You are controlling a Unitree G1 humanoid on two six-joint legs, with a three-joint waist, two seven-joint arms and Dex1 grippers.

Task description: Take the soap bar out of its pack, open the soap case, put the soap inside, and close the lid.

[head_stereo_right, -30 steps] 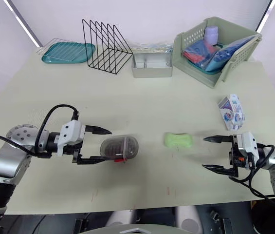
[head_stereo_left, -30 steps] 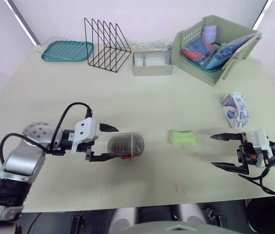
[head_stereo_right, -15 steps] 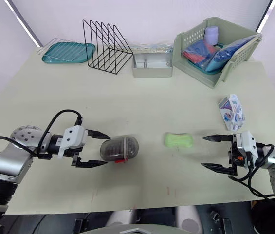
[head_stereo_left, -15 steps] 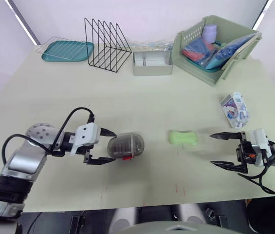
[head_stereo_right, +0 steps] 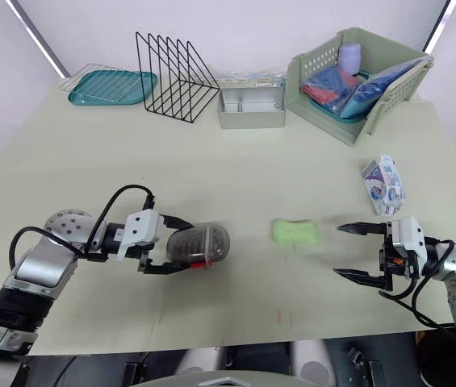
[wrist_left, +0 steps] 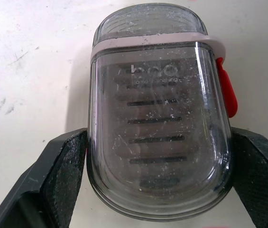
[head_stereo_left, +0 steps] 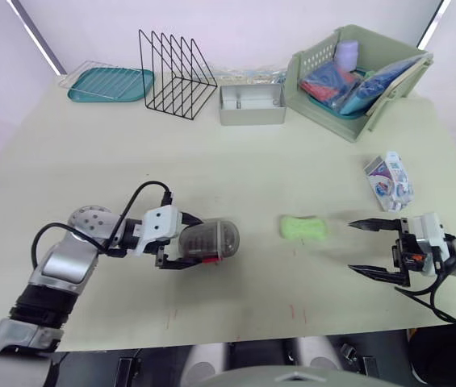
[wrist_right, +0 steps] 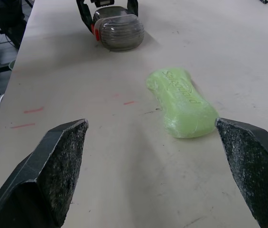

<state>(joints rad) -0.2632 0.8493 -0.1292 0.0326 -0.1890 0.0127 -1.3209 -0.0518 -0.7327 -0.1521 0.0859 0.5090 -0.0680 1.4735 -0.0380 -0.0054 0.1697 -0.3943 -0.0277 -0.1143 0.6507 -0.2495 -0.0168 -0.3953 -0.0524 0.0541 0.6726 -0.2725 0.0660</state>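
Left pincer (head_stereo_left: 187,242): clasps soap case (head_stereo_left: 210,240) by both sides, lid closed.
Right pincer (head_stereo_left: 353,247): wide, near soap bar (head_stereo_left: 304,226), apart.
Desk (head_stereo_left: 276,161): open stretch between both.

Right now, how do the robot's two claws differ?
The left gripper is closed on the end of the soap case; the right gripper is wide open and holds nothing. The left touches its object; the right sits short of the green soap, apart from it. Both lie low over the table, pointing toward each other.
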